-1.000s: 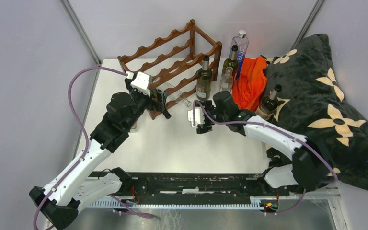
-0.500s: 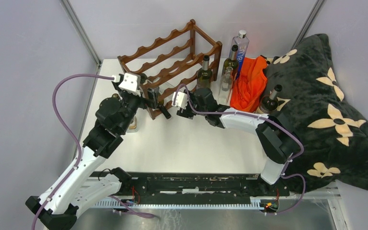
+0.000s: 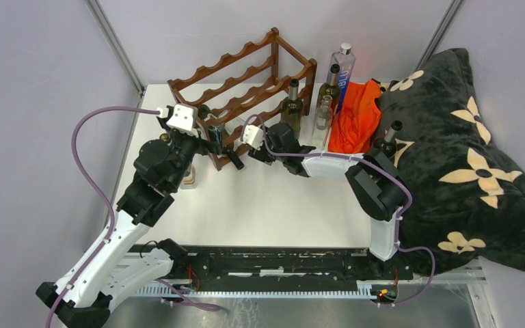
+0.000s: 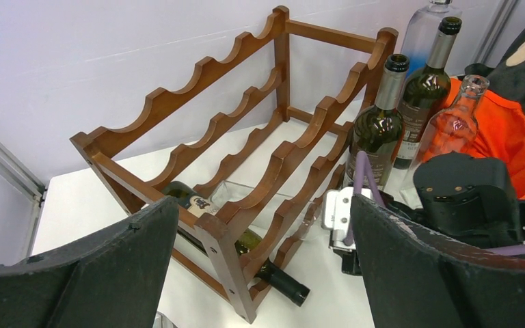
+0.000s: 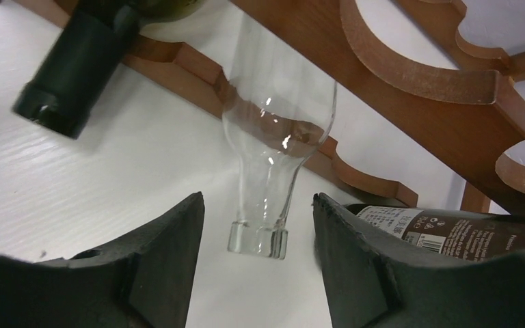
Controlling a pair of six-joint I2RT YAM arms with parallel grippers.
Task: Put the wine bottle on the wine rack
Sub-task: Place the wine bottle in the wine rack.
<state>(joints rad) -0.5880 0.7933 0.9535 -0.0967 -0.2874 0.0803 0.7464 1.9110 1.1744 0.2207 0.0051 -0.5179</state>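
Right fingers [image 5: 157, 273] newly forward, spread astride neck of clear bottle [image 5: 277, 137], wrist-view only; left fingers [image 4: 89, 273] wide apart.

Your white table [image 3: 260, 205] carries the wine rack [image 3: 246, 75] at its far edge, set slantwise with its posts down on the top. Just right of the rack you see a dark green bottle [image 3: 290, 113] standing upright. Behind it stand a second dark bottle [image 3: 328, 85] and a tall clear bottle [image 3: 342, 68] with a blue label. A small clear bottle [image 3: 324, 113] stands beside an orange cloth [image 3: 357, 116]. A black blanket [image 3: 458, 143] with cream flowers is heaped along the right side, with a further bottle [image 3: 385, 147] upright against its fold. Near the left edge sits a small object [image 3: 190, 179], half hidden from you.
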